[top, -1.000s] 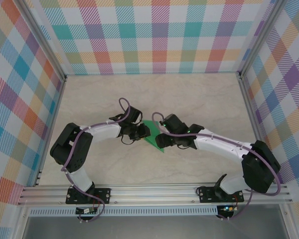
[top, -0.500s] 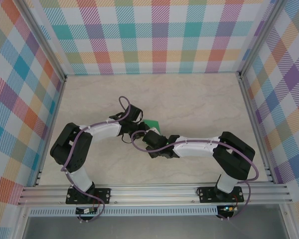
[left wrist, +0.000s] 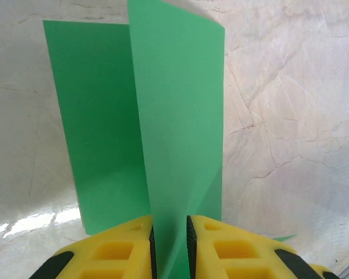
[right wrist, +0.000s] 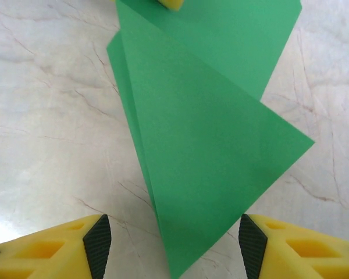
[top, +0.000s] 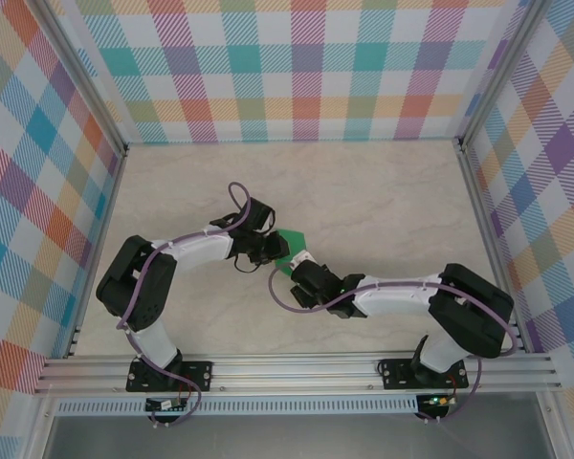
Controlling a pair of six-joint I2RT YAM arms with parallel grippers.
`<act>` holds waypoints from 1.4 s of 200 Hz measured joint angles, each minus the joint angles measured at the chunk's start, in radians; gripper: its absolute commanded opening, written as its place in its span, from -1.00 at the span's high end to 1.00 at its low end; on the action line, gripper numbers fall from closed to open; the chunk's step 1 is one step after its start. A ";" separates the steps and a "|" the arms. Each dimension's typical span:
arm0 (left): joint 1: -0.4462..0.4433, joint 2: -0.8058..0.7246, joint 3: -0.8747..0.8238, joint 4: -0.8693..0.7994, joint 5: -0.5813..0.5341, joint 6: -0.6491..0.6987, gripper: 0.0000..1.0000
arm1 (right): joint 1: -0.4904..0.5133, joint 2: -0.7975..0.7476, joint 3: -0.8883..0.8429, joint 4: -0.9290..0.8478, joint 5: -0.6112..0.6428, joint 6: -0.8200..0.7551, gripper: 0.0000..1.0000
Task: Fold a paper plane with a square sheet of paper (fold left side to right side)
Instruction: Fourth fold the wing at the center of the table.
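Since 1 second ago my right gripper [top: 299, 274] has swung lower, toward the bases. Its jaws stand apart, with the pointed corner of the folded green paper [right wrist: 209, 133] between them. My left gripper [left wrist: 170, 235] is slightly open at a raised flap of that paper, which lies mid-way across the table [top: 383, 201].

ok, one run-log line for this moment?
step: folding | left tool: slightly open at green paper, flap raised | right tool: open, astride paper's pointed end
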 measured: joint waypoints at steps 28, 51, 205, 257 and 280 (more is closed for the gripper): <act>0.000 0.000 0.007 -0.002 0.000 -0.005 0.58 | 0.009 -0.040 -0.042 0.092 -0.014 -0.068 -0.31; 0.000 0.000 0.009 -0.002 0.000 -0.007 0.58 | 0.023 -0.044 -0.068 0.151 -0.016 -0.108 -0.32; 0.000 0.000 0.023 -0.069 -0.001 -0.009 0.57 | 0.055 0.148 -0.055 0.325 0.134 -0.183 -0.24; 0.000 0.000 0.034 -0.080 -0.009 -0.009 0.57 | 0.055 0.151 -0.055 0.332 0.156 -0.180 -0.11; 0.000 0.000 0.035 -0.081 -0.011 -0.008 0.56 | 0.055 0.152 -0.054 0.332 0.167 -0.171 0.01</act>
